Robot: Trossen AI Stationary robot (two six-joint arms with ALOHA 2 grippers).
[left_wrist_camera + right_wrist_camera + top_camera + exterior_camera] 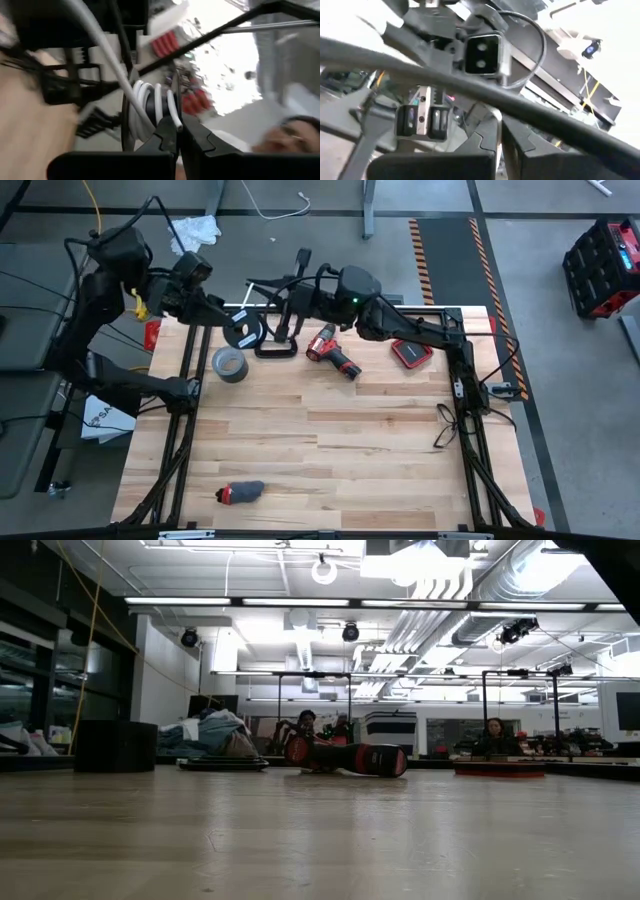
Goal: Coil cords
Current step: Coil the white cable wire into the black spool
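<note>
Spanning high view: pale wood-plank table (330, 450), black frame rails along both sides. Red-black cordless drill (333, 352) lying near far edge; flat red square case (411, 352) beside right arm. Grey duct tape roll (229, 364) just below black spool disc (241, 332). White cable (150, 102) wound in glossy loops on spool. Left gripper (181, 131) pressed together, pinching spool rim. Right gripper (500, 131) at far edge, fingers nearly touching, empty. No readable writing.
</note>
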